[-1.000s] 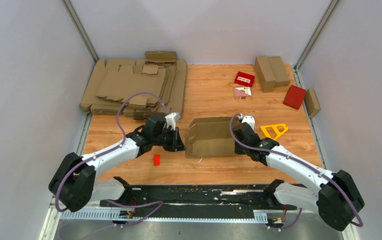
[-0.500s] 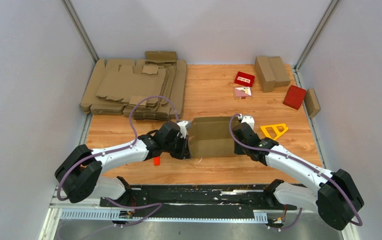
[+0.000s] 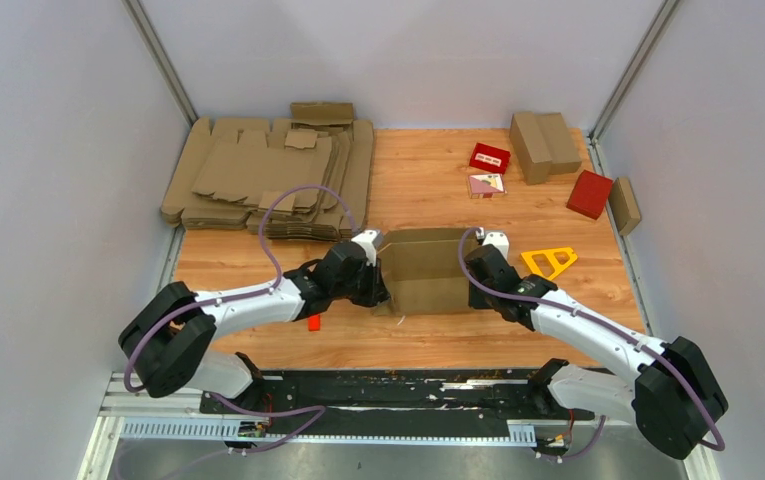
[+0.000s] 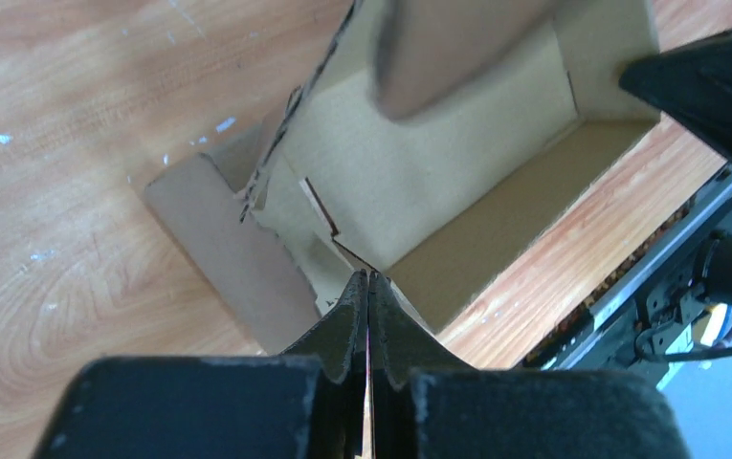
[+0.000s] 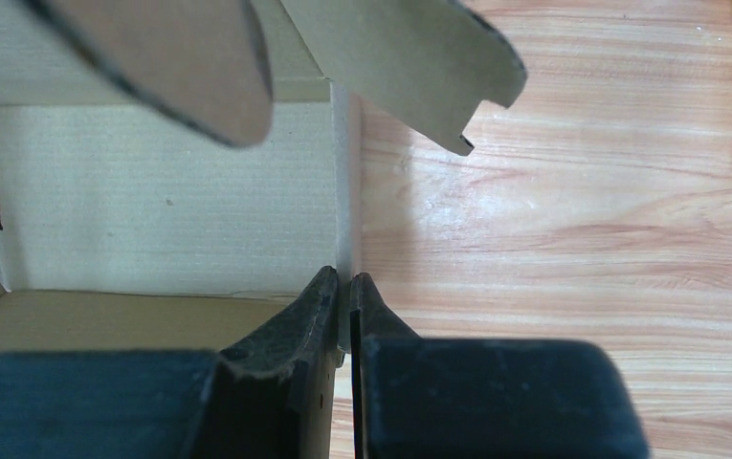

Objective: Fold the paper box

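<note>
— While both arms reach inward, where does the box [image 3: 426,270] sit?

— Mid-surface [image 3: 428,190], between the two end effectors. It is partly formed: the walls stand, the top is open and the flaps are loose.

— How does the left end effector [image 3: 382,290] stand?

— Its fingers [image 4: 343,330] are pressed together, with the tips at the box's left wall by a tab. Whether cardboard lies between them cannot be told.

— And the right end effector [image 5: 343,280]?

— It is clamped on the right wall's upright edge, which runs down between its fingers [image 5: 295,320]. A curved flap juts past it over the surface.

— What else lies about?

— Flat blanks [image 3: 268,175] are stacked far left. Folded brown boxes [image 3: 543,145] and red boxes [image 3: 590,193] lie far right. A yellow frame [image 3: 548,260] sits just beside the right arm, and a small red piece [image 3: 313,321] lies near the left arm.
</note>
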Available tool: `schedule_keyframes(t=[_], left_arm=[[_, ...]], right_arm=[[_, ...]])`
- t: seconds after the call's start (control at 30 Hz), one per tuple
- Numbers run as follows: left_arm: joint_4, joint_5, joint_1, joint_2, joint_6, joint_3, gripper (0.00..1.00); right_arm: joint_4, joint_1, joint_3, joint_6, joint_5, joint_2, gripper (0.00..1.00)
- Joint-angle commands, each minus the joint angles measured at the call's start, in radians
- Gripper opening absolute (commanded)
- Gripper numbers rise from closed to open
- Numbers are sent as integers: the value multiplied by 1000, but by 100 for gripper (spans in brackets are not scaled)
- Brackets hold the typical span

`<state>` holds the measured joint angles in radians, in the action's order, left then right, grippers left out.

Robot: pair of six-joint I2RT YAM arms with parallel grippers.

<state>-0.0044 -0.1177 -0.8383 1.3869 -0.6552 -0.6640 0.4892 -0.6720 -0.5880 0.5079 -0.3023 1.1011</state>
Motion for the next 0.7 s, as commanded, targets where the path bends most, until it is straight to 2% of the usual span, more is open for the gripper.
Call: schedule_keyframes(t=[0.0,0.07,0.17,0.27,0.37,0.43,0.5,0.57,0.67], left_arm=[[234,46,-8,-10,-77,63,0],[262,27,-9,-9,-85,76,0],[215,9,-9,-36,-79,79,0],[145,6,-9,-111,-75,96,0],[85,-14,-10,-207,-78,127,6],[47,-5,-9,-279,-77,150,17],[-3,36,-9,-338,-69,162,37],[-62,93,-9,-365,-60,157,52],[-121,116,-8,-333,-44,114,63]], right_arm=[[-40,-4,-6,15,8,-18,0],[-38,-3,-3,17,6,-21,0],[-35,-3,0,17,1,-26,0],[-32,-4,1,21,-2,-27,0],[-33,-3,2,22,1,-30,0],[-32,-3,5,23,1,-33,0],[-36,-3,8,23,4,-37,0],[-38,-4,8,25,7,-38,0],[-34,-3,8,25,11,-39,0]])
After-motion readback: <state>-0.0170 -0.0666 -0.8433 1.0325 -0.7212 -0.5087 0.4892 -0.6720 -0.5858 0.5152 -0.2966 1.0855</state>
